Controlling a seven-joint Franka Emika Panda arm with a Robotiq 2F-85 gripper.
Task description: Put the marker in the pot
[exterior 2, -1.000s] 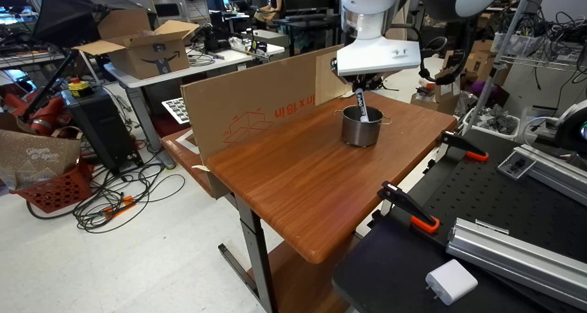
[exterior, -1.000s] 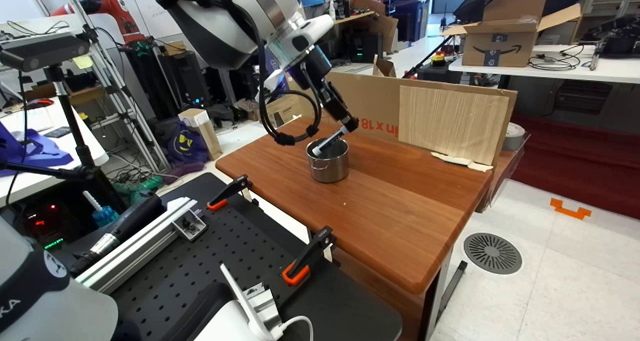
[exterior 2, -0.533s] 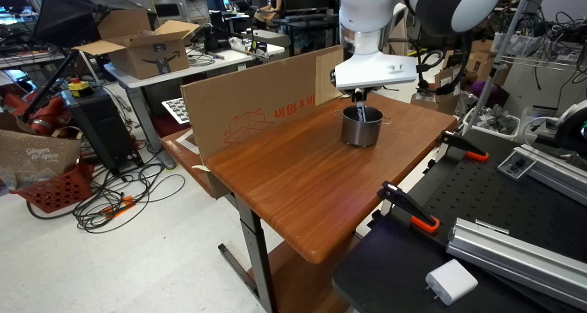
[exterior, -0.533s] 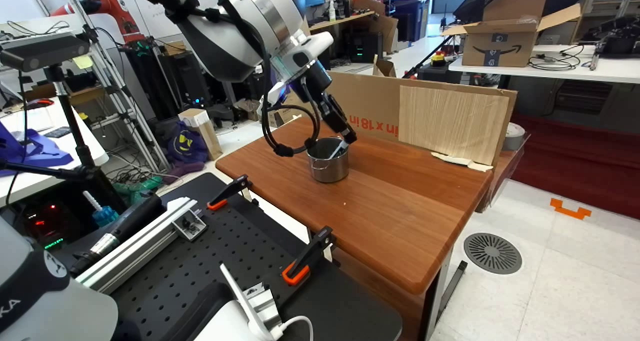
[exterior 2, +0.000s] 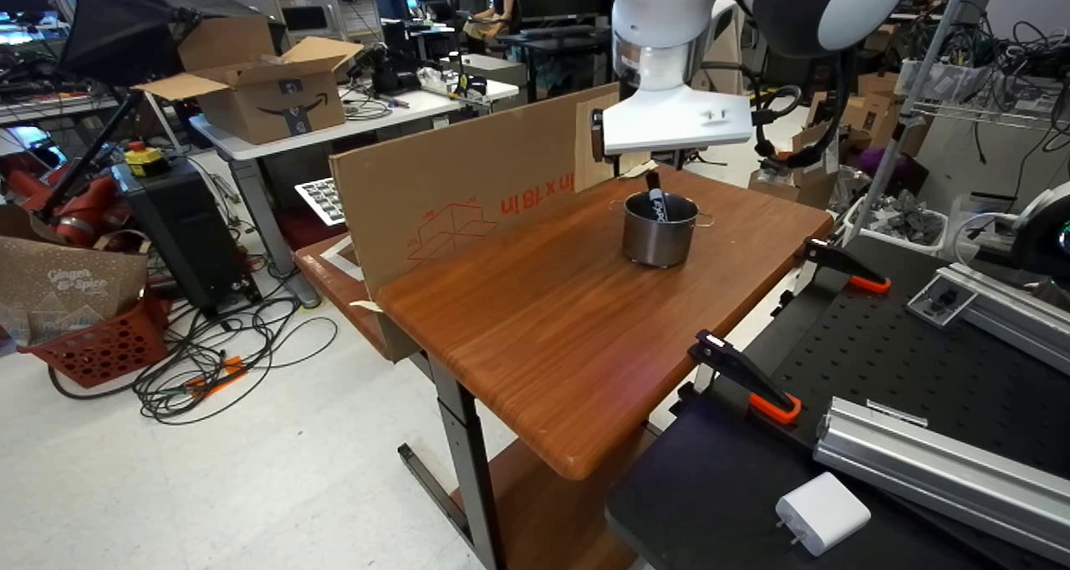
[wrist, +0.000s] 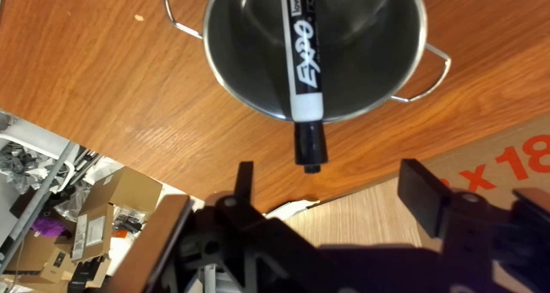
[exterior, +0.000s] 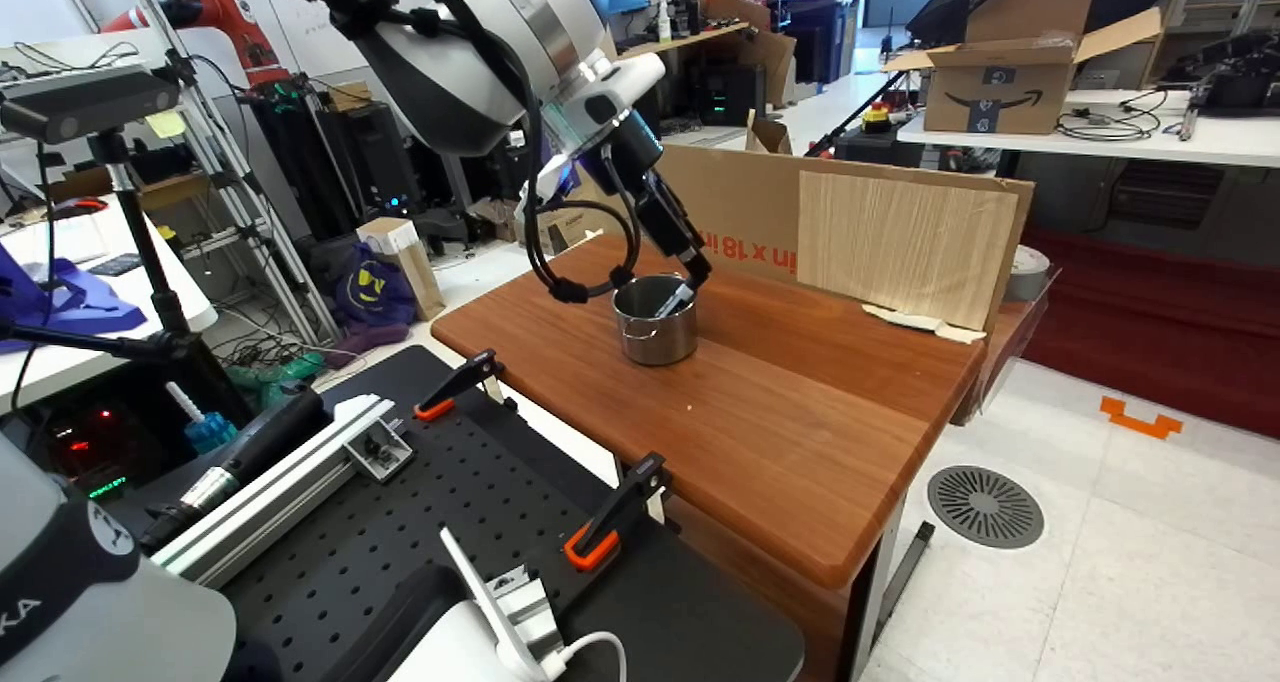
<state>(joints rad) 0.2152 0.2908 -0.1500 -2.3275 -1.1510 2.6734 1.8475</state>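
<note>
A black-and-white marker (wrist: pixel 304 56) leans inside a silver pot (exterior 2: pixel 657 246) on a wooden table (exterior 2: pixel 535 336), its black end sticking up past the rim. A robot claw (wrist: pixel 331 180) is spread wide near that end, clear of the marker.

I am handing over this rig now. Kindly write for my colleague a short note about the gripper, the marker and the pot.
Gripper: open, jaws apart, holding nothing.
Expo marker: leaning inside the two-handled metal pot, with its black cap sticking out.
Pot: upright on the wood-grain table.
Done: marker is in the pot, free of the gripper.
Left: probably only moving the gripper clear, without knocking the cap.
</note>
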